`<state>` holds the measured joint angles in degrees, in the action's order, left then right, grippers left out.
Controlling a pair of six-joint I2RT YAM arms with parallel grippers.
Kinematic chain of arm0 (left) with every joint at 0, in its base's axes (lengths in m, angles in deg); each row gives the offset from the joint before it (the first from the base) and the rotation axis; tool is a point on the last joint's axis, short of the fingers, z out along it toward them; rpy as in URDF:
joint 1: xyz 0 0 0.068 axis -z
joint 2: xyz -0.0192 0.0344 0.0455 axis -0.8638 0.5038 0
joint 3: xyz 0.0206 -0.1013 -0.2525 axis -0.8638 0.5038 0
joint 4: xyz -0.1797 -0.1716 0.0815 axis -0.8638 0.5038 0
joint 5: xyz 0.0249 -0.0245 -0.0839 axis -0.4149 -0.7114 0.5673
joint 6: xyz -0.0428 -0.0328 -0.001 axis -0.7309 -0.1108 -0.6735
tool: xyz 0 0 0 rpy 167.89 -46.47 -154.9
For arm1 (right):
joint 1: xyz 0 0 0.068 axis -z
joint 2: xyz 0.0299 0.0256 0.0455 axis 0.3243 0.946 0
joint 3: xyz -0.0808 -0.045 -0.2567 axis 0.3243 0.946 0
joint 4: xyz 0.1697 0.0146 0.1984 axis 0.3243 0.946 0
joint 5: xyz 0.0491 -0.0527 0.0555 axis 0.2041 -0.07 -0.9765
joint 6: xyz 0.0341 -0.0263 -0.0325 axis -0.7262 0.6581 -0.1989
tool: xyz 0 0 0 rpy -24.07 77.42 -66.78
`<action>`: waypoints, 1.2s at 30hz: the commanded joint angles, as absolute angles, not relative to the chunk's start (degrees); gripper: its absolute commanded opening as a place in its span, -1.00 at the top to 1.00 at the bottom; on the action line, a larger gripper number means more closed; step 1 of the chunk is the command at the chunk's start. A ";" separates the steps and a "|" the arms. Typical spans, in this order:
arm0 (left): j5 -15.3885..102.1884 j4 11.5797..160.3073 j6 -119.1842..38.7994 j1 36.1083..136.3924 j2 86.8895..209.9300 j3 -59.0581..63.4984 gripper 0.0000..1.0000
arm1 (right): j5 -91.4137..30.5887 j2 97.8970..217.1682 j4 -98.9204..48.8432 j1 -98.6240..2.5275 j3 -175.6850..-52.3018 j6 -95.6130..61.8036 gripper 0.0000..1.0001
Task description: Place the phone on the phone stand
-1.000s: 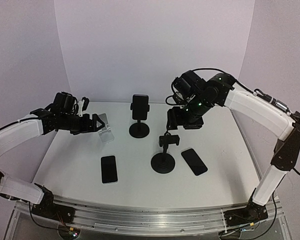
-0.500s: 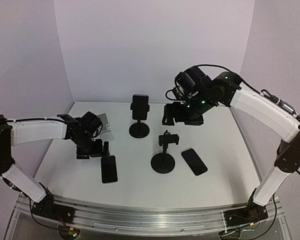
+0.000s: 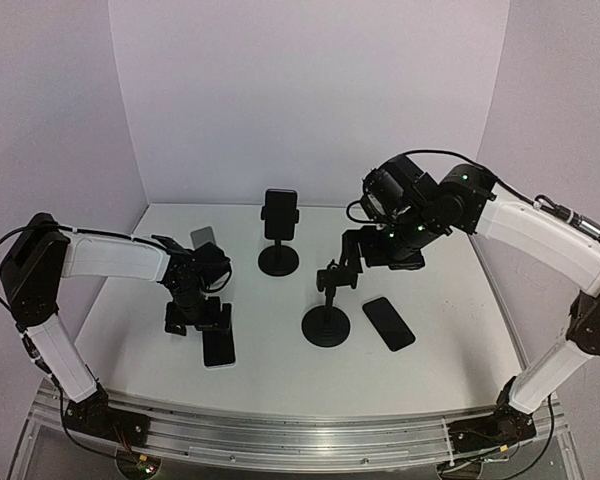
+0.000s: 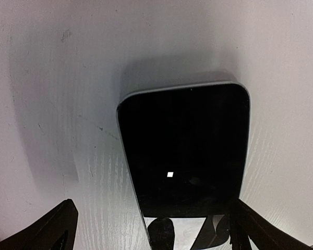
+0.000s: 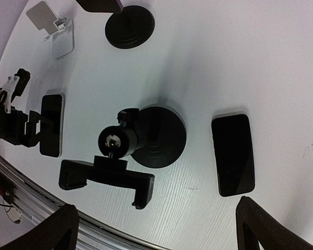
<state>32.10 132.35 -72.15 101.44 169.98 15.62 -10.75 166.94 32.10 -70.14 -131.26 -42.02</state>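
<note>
- Left claw [image 3: 198, 320]: jaws spread, pinching nothing, pointed straight down at the table [image 3: 280, 375]. Its fingers [image 4: 52, 232] straddle one short end of the phone [image 4: 185, 151], which lies flat and screen up directly beneath the claw. My read is that it sits low and astride so it can close on the long edges. Cannot tell whether either finger touches the phone.
- Behind the left claw, toward the back wall: small pale stand [image 5: 61, 42]. What it carries is too small to make out.
- Between the two claws, on the far side: rear stand [image 3: 278, 260], with a clamped phone [image 3: 279, 213] upright in its cradle. This holder is occupied.
- Directly under the right claw: empty stand [image 5: 159, 136], round base on the table, clamp [image 5: 107, 179] tipped sideways with nothing in it. It is the only free holder I can confirm, so probably the target.
- Right claw [image 3: 348, 258]: jaws spread wide, gripping nothing, hovering just above that clamp. It is possibly placed to steady the stand.
- Right of the right claw: second phone [image 5: 233, 154], flat on the table, apart from both claws.
</note>
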 commanded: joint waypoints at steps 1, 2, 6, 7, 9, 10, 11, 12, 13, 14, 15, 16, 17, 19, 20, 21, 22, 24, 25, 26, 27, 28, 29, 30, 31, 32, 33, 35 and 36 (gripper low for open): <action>32.29 130.57 -73.19 102.26 171.88 10.96 -0.99 | -10.38 162.94 30.31 -70.51 -128.17 -44.36 -0.97; 32.30 130.87 -73.24 102.76 172.06 10.13 -0.99 | -10.48 162.20 30.01 -70.51 -127.45 -44.71 -0.97; 33.67 131.06 -75.37 103.33 172.70 10.40 -0.99 | -9.97 159.57 29.24 -70.51 -125.23 -45.93 -0.97; 33.87 130.90 -75.91 103.34 173.01 11.33 -0.99 | -9.86 159.04 29.25 -70.51 -124.91 -46.15 -0.97; 34.06 130.94 -76.76 103.34 173.52 12.36 -0.99 | -9.76 158.39 29.16 -70.51 -124.59 -46.47 -0.97; 34.08 131.00 -77.04 103.34 173.56 12.60 -0.99 | -9.90 158.14 29.13 -70.51 -124.44 -46.56 -0.97; 34.05 131.07 -77.29 103.34 173.60 12.75 -0.99 | -10.06 157.93 29.12 -70.51 -124.25 -46.66 -0.97; 34.01 131.10 -77.54 103.34 173.67 12.93 -0.99 | -10.18 157.73 29.00 -70.51 -124.01 -46.73 -0.97; 34.14 130.93 -77.66 103.34 173.87 13.07 -0.99 | -10.25 157.58 28.89 -70.49 -123.82 -46.74 -0.97; 34.29 130.69 -77.76 103.34 174.12 13.20 -0.99 | -10.31 157.44 28.80 -70.47 -123.65 -46.76 -0.97; 34.50 130.28 -77.76 103.34 174.49 13.27 -0.99 | -10.33 157.34 28.76 -70.50 -123.42 -46.77 -0.97; 34.74 129.79 -77.85 103.34 174.87 13.27 -0.99 | -10.26 157.26 28.70 -70.51 -123.19 -46.76 -0.97; 34.89 129.21 -77.99 103.34 175.27 13.32 -0.99 | -10.24 157.17 28.63 -70.51 -122.97 -46.81 -0.97; 34.96 127.95 -78.33 103.34 175.92 13.66 -0.98 | -10.35 157.01 28.47 -70.51 -122.45 -46.89 -0.97; 34.96 127.48 -78.49 103.34 176.26 14.15 -0.95 | -10.35 156.86 28.43 -70.51 -122.19 -46.96 -0.97; 34.96 127.09 -78.80 103.34 176.58 14.87 -0.89 | -10.33 156.70 28.37 -70.51 -121.95 -46.95 -0.97; 34.96 126.75 -78.94 103.34 176.85 15.52 -0.83 | -10.28 156.53 28.32 -70.51 -121.77 -46.98 -0.97; 34.77 126.18 -79.01 103.34 177.14 16.47 -0.76 | -10.16 156.13 28.23 -70.49 -121.59 -47.13 -0.97; 34.57 126.00 -78.98 103.34 177.28 16.74 -0.74 | -10.06 155.87 28.18 -70.51 -121.47 -47.12 -0.97; 34.32 125.75 -78.93 103.34 177.37 16.97 -0.71 | -10.00 155.63 28.12 -70.51 -121.32 -47.13 -0.97; 34.11 125.56 -78.93 103.34 177.47 17.15 -0.68 | -9.96 155.36 28.03 -70.51 -121.16 -47.21 -0.97; 33.99 125.40 -78.91 103.34 177.53 17.41 -0.65 | -9.92 155.13 27.98 -70.51 -121.08 -47.24 -0.97; 33.88 125.13 -78.86 103.34 177.57 17.73 -0.61 | -9.92 154.92 27.92 -70.51 -121.02 -47.23 -0.97; 33.77 124.76 -78.78 103.32 177.59 18.07 -0.55 | -9.84 154.69 27.90 -70.51 -120.95 -47.21 -0.97; 33.66 124.38 -78.64 103.28 177.59 18.43 -0.47 | -9.74 154.46 27.84 -70.51 -120.90 -47.21 -0.97; 33.56 123.97 -78.47 103.32 177.55 18.78 -0.41 | -9.62 154.30 27.83 -70.51 -120.92 -47.28 -0.97; 33.49 123.56 -78.29 103.34 177.48 19.08 -0.33 | -9.52 154.15 27.83 -70.51 -120.92 -47.34 -0.97; 33.60 123.15 -77.81 103.34 176.96 19.30 -0.11 | -9.50 154.06 27.73 -70.51 -120.81 -47.36 -0.97; 33.62 122.97 -77.38 103.35 176.69 19.29 0.01 | -9.51 154.09 27.72 -70.51 -120.77 -47.43 -0.97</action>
